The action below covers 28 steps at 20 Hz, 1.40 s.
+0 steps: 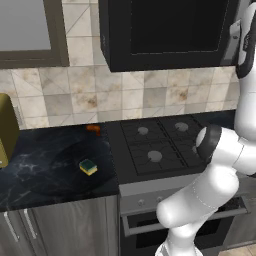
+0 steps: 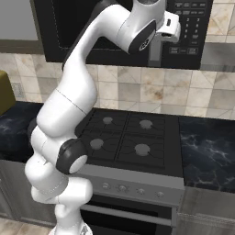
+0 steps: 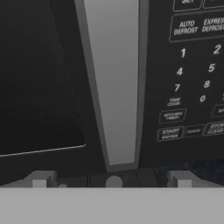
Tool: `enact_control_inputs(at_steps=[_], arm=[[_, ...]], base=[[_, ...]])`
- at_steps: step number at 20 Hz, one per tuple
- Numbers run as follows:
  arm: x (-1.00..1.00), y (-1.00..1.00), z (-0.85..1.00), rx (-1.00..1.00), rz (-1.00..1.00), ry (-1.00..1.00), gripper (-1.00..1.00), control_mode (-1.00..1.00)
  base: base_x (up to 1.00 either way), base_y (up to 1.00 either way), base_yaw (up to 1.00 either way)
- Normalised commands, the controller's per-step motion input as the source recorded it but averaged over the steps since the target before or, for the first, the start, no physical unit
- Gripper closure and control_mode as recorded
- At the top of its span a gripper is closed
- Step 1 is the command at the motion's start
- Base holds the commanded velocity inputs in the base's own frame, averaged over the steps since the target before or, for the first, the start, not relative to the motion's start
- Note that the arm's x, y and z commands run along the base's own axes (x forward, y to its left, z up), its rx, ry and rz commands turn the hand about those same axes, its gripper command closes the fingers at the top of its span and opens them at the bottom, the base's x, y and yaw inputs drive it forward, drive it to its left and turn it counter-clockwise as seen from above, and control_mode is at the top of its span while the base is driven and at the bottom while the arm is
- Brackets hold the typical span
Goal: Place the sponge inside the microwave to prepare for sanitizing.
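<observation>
A: Where's the sponge (image 1: 88, 166)?

B: Flat on the dark bench (image 1: 45, 175), left of the stove (image 1: 155, 145), green layer up. A small orange thing (image 1: 93, 128) sits well behind it, near the tiled wall.

A: And the microwave (image 1: 165, 30)?

B: Mounted above the stove, door apparently shut, though the glass is dark.

A: The jaws?

B: Spread wide, holding nothing. The gripper (image 3: 111, 179) faces the grey door handle (image 3: 114, 83), beside the button panel (image 3: 192, 74).
</observation>
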Motion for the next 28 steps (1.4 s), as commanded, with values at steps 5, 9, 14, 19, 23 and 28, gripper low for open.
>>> enact_control_inputs(at_steps=[5,9,14,19,23,28], arm=[[0.29,-0.24,0.00,-0.05,0.00,0.00,-1.00,-1.00],[0.34,-0.04,0.00,-0.01,0.02,0.00,-1.00,-1.00],[0.30,0.00,-0.01,0.01,0.05,0.00,-1.00,-1.00],[0.26,0.00,0.00,0.00,0.03,0.00,-1.00,-1.00],[0.37,-0.10,0.00,0.00,0.03,0.00,-1.00,-1.00],[0.61,-0.28,0.00,0.00,0.09,0.02,-1.00,-1.00]], base=[[0.00,0.00,0.00],[0.00,0.00,0.00],[0.00,0.00,0.00],[0.00,0.00,0.00],[0.00,0.00,0.00],[0.00,0.00,0.00]])
